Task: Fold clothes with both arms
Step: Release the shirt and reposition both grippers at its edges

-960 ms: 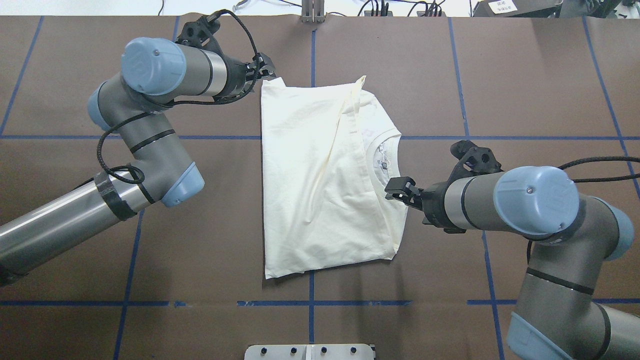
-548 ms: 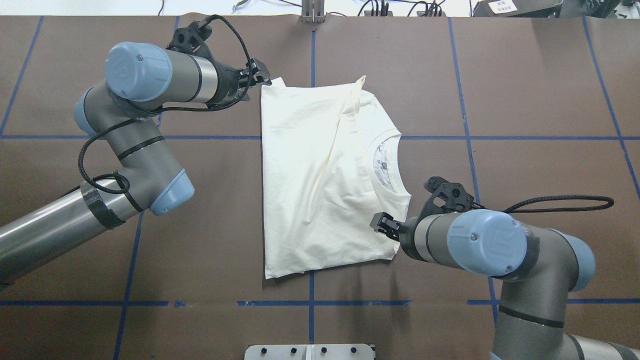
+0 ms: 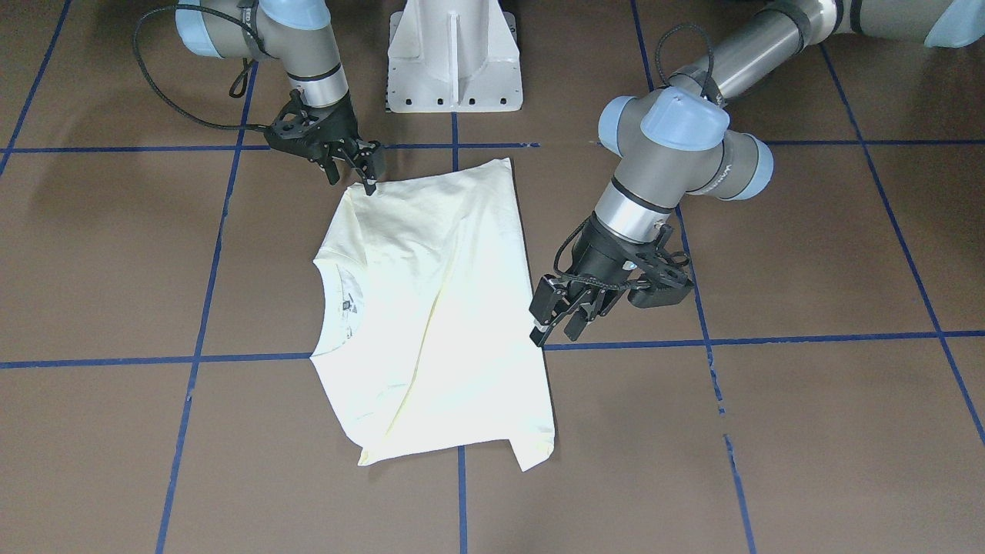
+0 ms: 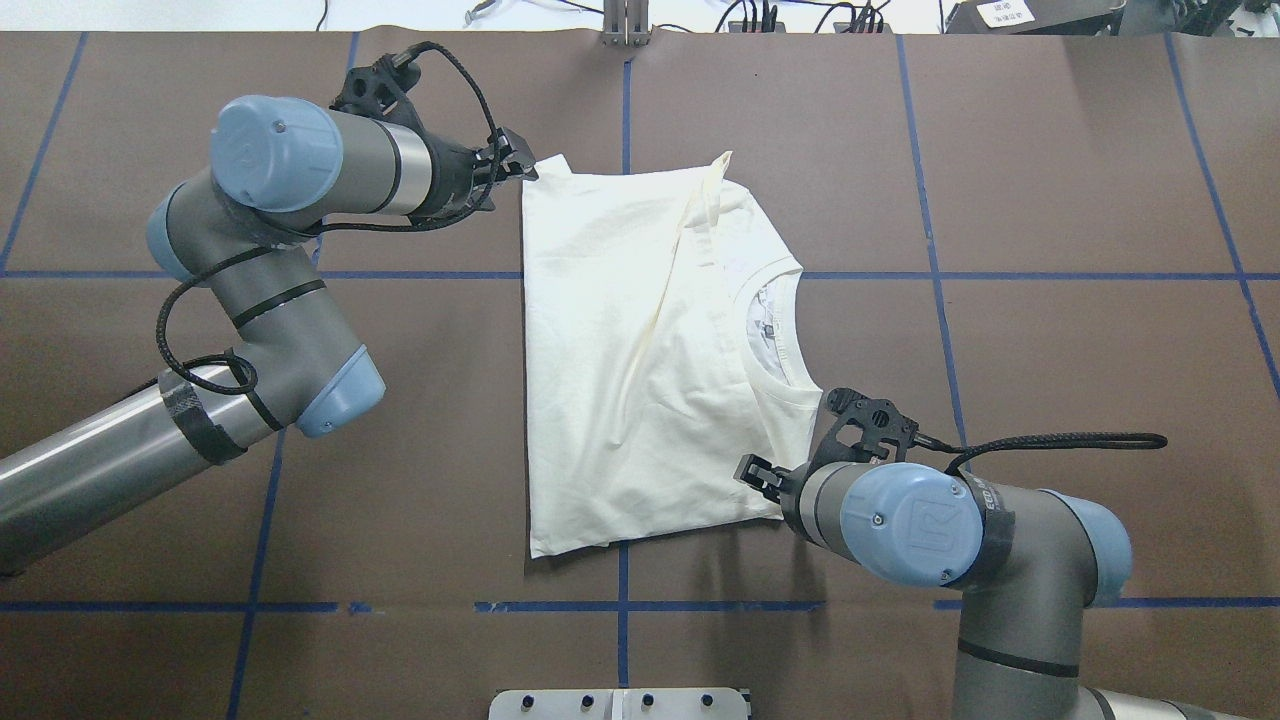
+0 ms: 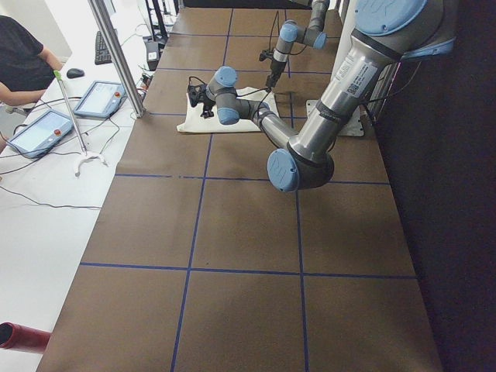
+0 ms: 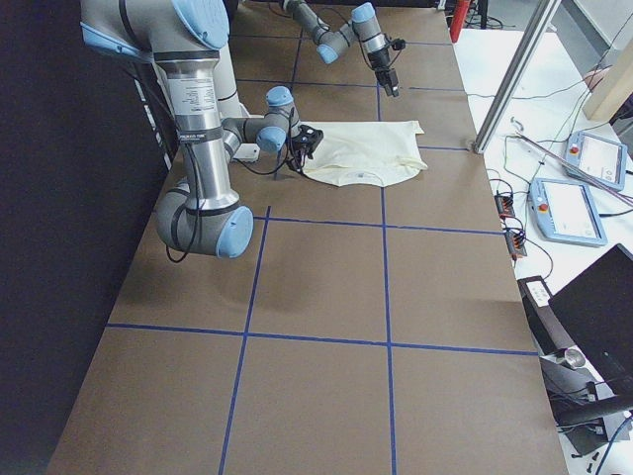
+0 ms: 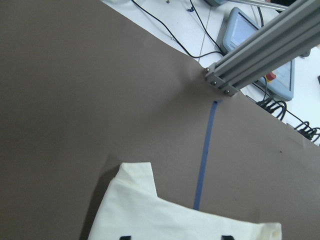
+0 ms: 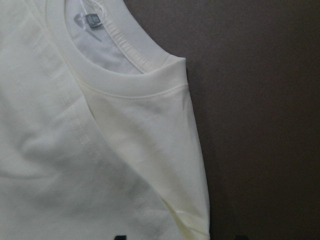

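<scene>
Two grippers, both spread and empty. The cream T-shirt (image 4: 640, 360) lies flat and partly folded just ahead of the pedestal base (image 3: 454, 54), its long side running away from it. The right gripper (image 3: 354, 177) hangs at the shoulder corner nearest the base, beside the neckline (image 4: 775, 330). The left gripper (image 3: 552, 329) hovers over the hem edge, farther out. The neck label (image 8: 92, 20) is too small to read, but its grey print shows.
</scene>
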Robot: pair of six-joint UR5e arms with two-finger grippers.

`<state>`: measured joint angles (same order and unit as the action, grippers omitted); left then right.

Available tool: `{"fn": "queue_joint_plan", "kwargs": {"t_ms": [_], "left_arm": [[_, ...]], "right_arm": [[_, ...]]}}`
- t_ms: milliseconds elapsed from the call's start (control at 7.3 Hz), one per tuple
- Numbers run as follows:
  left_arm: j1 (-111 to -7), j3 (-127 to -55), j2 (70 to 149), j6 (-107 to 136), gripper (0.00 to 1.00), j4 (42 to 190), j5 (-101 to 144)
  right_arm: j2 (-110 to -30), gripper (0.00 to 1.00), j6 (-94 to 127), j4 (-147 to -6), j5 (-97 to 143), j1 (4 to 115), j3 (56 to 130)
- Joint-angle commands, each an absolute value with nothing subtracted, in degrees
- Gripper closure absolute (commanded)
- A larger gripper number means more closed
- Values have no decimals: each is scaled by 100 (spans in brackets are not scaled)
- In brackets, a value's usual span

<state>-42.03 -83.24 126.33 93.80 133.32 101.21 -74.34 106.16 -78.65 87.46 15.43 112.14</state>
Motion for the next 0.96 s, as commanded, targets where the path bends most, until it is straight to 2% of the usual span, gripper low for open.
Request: {"fn": "queue_joint_plan", "kwargs": {"t_ms": [0,274,411,548,685,822], "left_arm": [[-4184,-8314,12604,9387,31,13350,10107],[-4184,-8323,12604,9448,31,13395,10107],[-4184,-8323,12604,9474,31,13403,10107],[-4184,-8323,12604,9483,31,13403,10107],[-4175,-8332,12577,9483,31,13403,10107],[-4184,-8349,12568,9483,31,13403,10107]], "right_arm": [[-7436,23,10608,-7866,8736,1529,11058],[-7418,42,10617,-7866,8736,1494,11004],[-7357,42,10617,-7866,8736,1494,10995],[-7287,51,10617,-7875,8736,1494,10934],[-7269,77,10617,-7875,8736,1503,10916],[-7269,96,10617,-7875,8736,1512,10907]]}}
